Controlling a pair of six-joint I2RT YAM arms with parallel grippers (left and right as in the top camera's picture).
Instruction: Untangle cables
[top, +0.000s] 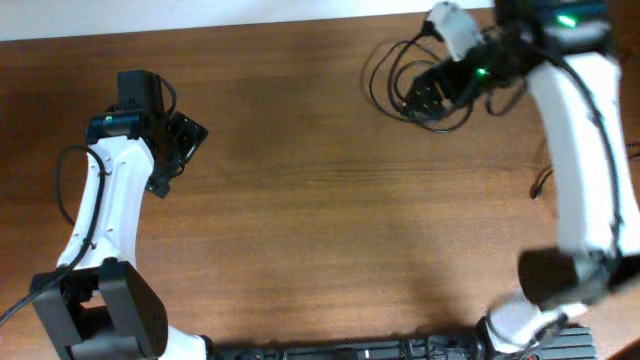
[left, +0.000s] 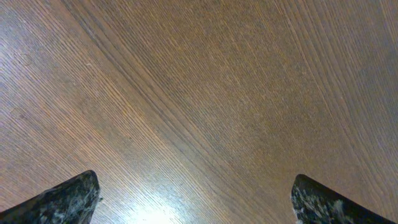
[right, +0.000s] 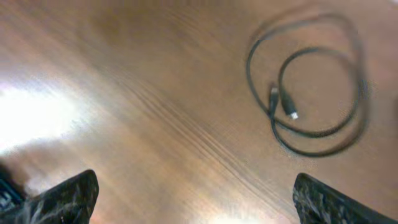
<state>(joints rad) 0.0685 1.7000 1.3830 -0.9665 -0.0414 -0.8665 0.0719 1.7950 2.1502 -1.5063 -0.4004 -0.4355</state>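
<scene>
The cables (top: 384, 80) lie in black loops on the wooden table at the far right, partly hidden under my right gripper (top: 427, 97). In the right wrist view one thin black cable (right: 311, 81) lies in a loose coil at the upper right, with its two small plug ends side by side inside the loop. My right gripper (right: 196, 199) is open and empty above bare wood, to the lower left of that coil. My left gripper (top: 178, 155) is at the far left, away from the cables. In the left wrist view it (left: 196, 199) is open and empty over bare wood.
The wooden table (top: 320, 220) ends at a pale edge along the far side (top: 250, 22). A short black cord end (top: 540, 184) shows beside the right arm's white link (top: 585, 150). The left arm's base (top: 100, 310) stands at the front left.
</scene>
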